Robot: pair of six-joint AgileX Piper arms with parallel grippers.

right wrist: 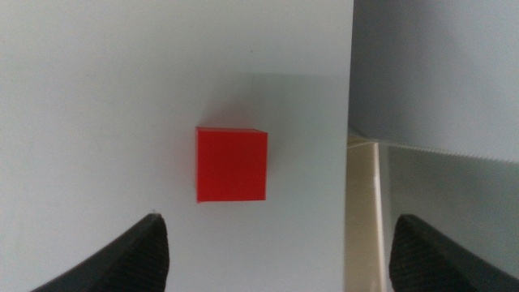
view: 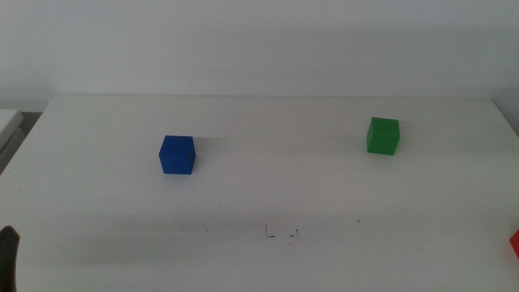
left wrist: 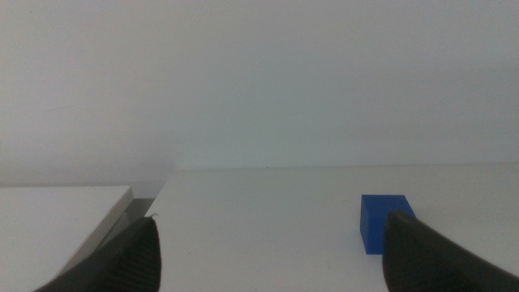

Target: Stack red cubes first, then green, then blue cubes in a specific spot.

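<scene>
The small matte blue cube (view: 177, 154) sits on the white tabletop (view: 268, 186) in its left half, nearer the far edge than the near one. The small matte green cube (view: 383, 135) sits in the right half, a little closer to the far edge, well apart from the blue one. The patch of small dark pen scribbles (view: 280, 233) lies toward the near edge, about midway between the left and right edges, before and between the two cubes. The small matte red cube (view: 514, 242) rests near the table's right edge toward the near side, well apart from the scribbles and the green cube.
</scene>
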